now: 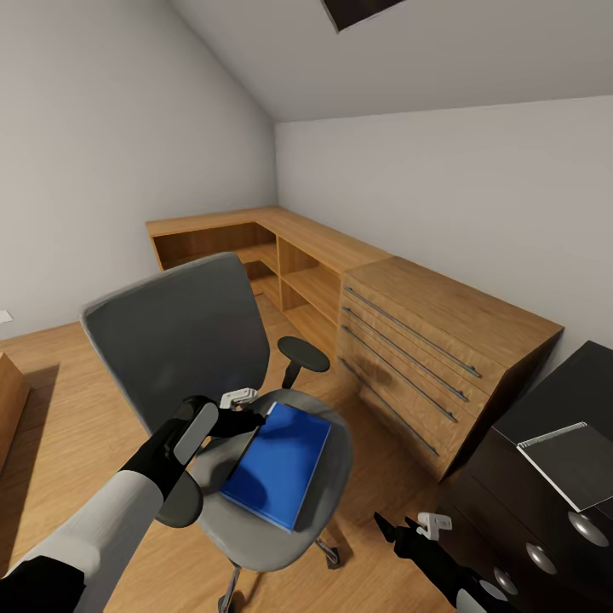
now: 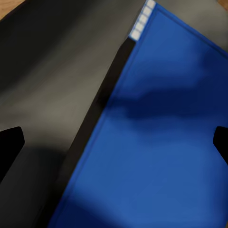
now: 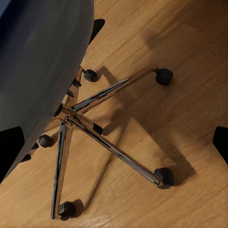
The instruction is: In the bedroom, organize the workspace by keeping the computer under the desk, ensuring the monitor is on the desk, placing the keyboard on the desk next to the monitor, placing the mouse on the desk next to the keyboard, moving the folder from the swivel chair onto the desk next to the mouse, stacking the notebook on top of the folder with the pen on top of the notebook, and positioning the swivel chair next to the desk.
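Left gripper (image 1: pixel 247 419) sits low over the swivel chair (image 1: pixel 183 332) seat, at the far-left edge of the folder (image 1: pixel 281 464). In the left wrist view its two black fingertips (image 2: pixel 10 147) stand wide apart at the frame edges, nothing between them; open, not pinching. Folder (image 2: pixel 161 142) is flat, bright blue, rectangular, matte, with a thin white segmented edge at one corner; lies flat on the grey upholstered seat, slightly askew. Dark strip runs along its long edge.

Right gripper (image 1: pixel 407 535) hangs lower, off the seat's right side, above the floor. Right wrist view: fingertips (image 3: pixel 11 145) spread, empty, looking down on the chair's chrome five-star base (image 3: pixel 90 118), black castors, glossy wood-plank floor (image 3: pixel 180 42).

Chair: tall grey back, black rounded armrests. Desk (image 1: pixel 545 460) at far right: glossy black top, dark drawers with round silver knobs. A flat dark spiral-bound pad (image 1: pixel 569 460) lies on it. Light wooden chest (image 1: pixel 434 340) with long bar handles stands beyond, beside open wooden shelving.
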`<state>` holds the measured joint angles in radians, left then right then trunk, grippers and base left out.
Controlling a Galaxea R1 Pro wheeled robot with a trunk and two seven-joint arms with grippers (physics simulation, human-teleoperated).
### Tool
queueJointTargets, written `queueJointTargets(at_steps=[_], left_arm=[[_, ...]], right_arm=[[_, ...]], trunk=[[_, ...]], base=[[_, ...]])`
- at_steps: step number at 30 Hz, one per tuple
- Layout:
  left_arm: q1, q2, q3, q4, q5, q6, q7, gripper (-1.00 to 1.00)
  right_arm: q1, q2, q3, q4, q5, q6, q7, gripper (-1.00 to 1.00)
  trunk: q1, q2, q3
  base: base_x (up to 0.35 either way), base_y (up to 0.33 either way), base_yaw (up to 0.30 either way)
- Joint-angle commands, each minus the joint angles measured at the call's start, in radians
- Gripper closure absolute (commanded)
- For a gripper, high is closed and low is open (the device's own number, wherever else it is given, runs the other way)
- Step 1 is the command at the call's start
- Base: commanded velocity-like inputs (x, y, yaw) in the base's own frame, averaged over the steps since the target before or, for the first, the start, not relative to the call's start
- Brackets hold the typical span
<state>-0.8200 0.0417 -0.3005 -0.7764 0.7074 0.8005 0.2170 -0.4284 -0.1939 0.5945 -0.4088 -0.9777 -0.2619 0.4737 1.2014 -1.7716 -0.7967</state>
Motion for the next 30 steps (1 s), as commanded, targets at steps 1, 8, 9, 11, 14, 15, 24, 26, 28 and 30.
queueJointTargets(at_steps=[1,8,9,11,14,15,24,26,28,30], left_arm=[[-0.001,0.001,-0.004,-0.001,0.01,0.001,0.01,-1.0],[-0.001,0.001,-0.003,-0.001,0.009,0.003,0.011,-1.0],[-0.001,0.001,-0.003,-0.001,0.009,0.004,0.011,-1.0],[-0.001,0.001,-0.003,-0.001,0.009,0.004,0.012,-1.0],[-0.001,0.001,-0.001,-0.001,0.009,0.005,0.013,-1.0],[-0.001,0.001,-0.001,-0.001,0.009,0.005,0.013,-1.0],[-0.001,0.001,0.001,-0.001,0.006,0.006,0.014,-1.0],[-0.001,0.001,0.001,-0.001,0.006,0.006,0.014,-1.0],[-0.001,0.001,0.001,-0.001,0.007,0.006,0.015,-1.0],[-0.001,0.001,0.001,-0.001,0.007,0.006,0.015,-1.0]], right_arm=[[-0.001,-0.001,0.008,0.001,-0.01,-0.005,0.002,-1.0],[-0.001,0.0,0.01,0.001,-0.01,-0.005,0.002,-1.0],[-0.001,-0.001,0.01,0.001,-0.01,-0.005,0.002,-1.0],[-0.001,0.0,0.01,0.001,-0.01,-0.005,0.002,-1.0],[-0.001,0.0,0.01,0.001,-0.01,-0.005,0.002,-1.0],[-0.001,0.0,0.01,0.001,-0.01,-0.005,0.002,-1.0],[-0.001,0.001,0.01,0.001,-0.01,-0.005,0.002,-1.0],[-0.001,0.001,0.01,0.001,-0.01,-0.005,0.002,-1.0],[-0.001,0.001,0.01,0.001,-0.01,-0.005,0.002,-1.0],[-0.001,0.001,0.01,0.001,-0.01,-0.005,0.002,-1.0]], trunk=[[0.0,0.0,-0.001],[0.0,0.0,-0.001],[0.0,0.0,-0.001],[0.0,0.0,-0.001],[0.0,0.0,-0.001],[0.0,0.0,-0.001],[0.034,-0.063,-0.029],[0.042,-0.077,-0.035],[0.042,-0.077,-0.035],[0.042,-0.077,-0.035]], base=[[0.0,0.0,0.0],[0.0,0.0,0.0],[0.0,0.0,0.0],[0.0,0.0,0.0],[0.0,0.0,0.0],[0.0,0.0,0.0],[0.0,0.0,0.0],[0.0,0.0,0.0],[0.0,0.0,0.0],[0.0,0.0,0.0]])
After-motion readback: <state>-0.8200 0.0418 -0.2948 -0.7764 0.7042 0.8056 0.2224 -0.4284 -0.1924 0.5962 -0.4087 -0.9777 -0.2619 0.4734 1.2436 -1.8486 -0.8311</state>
